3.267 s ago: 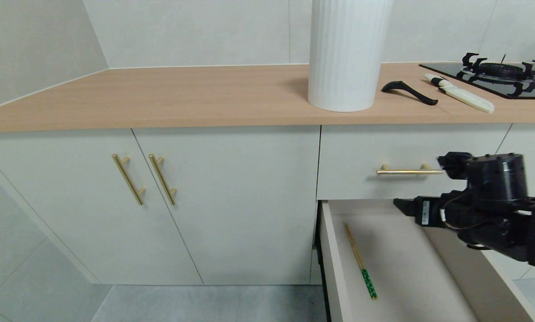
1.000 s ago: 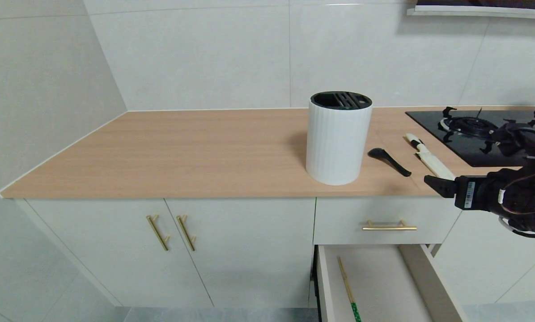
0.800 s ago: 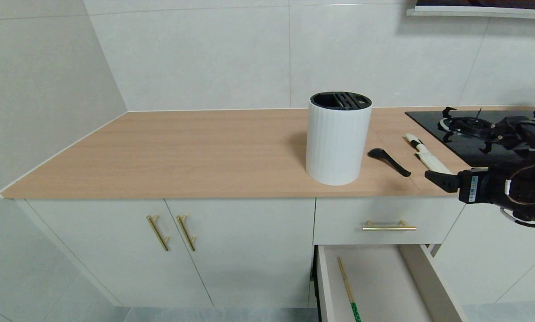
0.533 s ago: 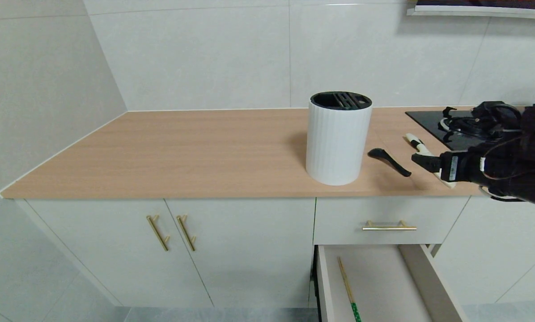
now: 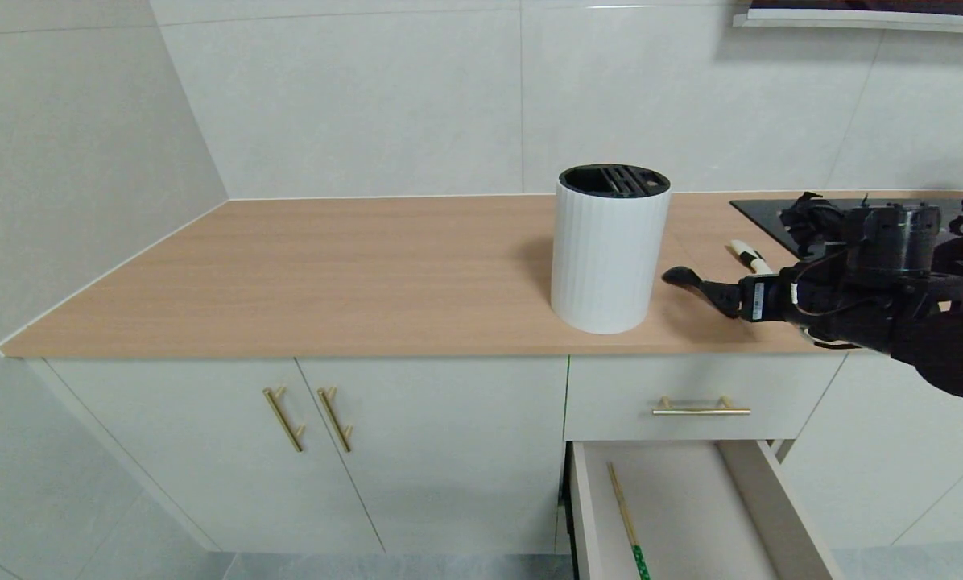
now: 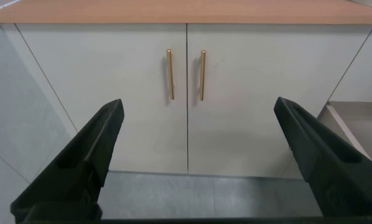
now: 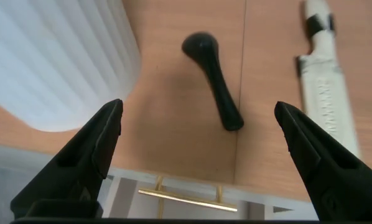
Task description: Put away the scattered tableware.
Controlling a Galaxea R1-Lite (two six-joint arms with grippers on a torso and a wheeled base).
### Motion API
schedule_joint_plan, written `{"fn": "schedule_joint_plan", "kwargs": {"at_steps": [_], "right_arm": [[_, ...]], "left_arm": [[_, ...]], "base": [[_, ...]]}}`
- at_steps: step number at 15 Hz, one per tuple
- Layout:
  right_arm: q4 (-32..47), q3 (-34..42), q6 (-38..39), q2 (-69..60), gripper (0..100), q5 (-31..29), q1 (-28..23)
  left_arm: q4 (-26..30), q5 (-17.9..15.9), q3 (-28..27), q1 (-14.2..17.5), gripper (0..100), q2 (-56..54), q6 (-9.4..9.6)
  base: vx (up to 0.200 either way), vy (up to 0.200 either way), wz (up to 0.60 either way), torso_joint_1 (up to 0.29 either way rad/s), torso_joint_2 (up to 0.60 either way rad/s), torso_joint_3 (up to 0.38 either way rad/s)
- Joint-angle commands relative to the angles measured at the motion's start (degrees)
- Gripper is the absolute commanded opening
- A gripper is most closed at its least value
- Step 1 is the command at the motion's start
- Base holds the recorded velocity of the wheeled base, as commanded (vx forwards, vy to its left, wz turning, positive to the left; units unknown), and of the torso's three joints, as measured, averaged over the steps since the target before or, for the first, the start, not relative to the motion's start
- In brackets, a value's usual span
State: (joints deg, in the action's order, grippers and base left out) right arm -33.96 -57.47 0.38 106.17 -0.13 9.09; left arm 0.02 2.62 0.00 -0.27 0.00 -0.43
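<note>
Read the head view as a clock face centred on the white ribbed cylindrical utensil holder with a black slotted top [image 5: 609, 258], which stands upright on the light wooden countertop [image 5: 353, 274]. At 3 o'clock from it, close by but not touching, the small black plastic spoon [image 5: 695, 284] lies flat. Farther out, also towards 3 o'clock, the white knife in its pale sheath [image 5: 749, 256] rests beside the black glass gas hob [image 5: 759, 211]. At about 5 o'clock, below the counter, the lower white drawer [image 5: 590, 515] stands pulled out, and a pair of wooden chopsticks with green ends [image 5: 622, 503] lies inside it. Going by that, one item appears stowed, while the spoon and knife are left on the counter, and the drawer remains to be closed. The right gripper [image 5: 725, 292] hovers over the spoon's handle end. From its wrist camera the jaws are spread wide with the spoon [image 7: 212, 81] lying between them on the wood, ungrasped, and the knife [image 7: 323, 81] off to one side. The spoon looks like the next pick. The left gripper [image 6: 197, 104] hangs low, jaws apart and holding nothing, facing the white cupboard doors [image 6: 248, 112].
</note>
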Motion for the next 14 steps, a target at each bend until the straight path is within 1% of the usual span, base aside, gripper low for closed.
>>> {"fn": "schedule_joint_plan", "kwargs": {"at_steps": [1,4,14], "right_arm": [[-3.0,-0.8,-0.1,7.0,100,-0.3,-0.4],[-4.9,-1.2,-0.1,9.8,100,-0.5,-0.7],[-5.0,-3.4,0.2,12.0,100,-0.6,-2.0]], "left_arm": [[0.0,0.0,0.0,0.0,100,0.0,-0.01],[0.0,0.0,0.0,0.0,100,0.0,-0.01],[0.0,0.0,0.0,0.0,100,0.0,-0.01]], "base": [[0.0,0.0,0.0,0.0,0.0,0.0],[0.0,0.0,0.0,0.0,0.0,0.0],[0.0,0.0,0.0,0.0,0.0,0.0]]}}
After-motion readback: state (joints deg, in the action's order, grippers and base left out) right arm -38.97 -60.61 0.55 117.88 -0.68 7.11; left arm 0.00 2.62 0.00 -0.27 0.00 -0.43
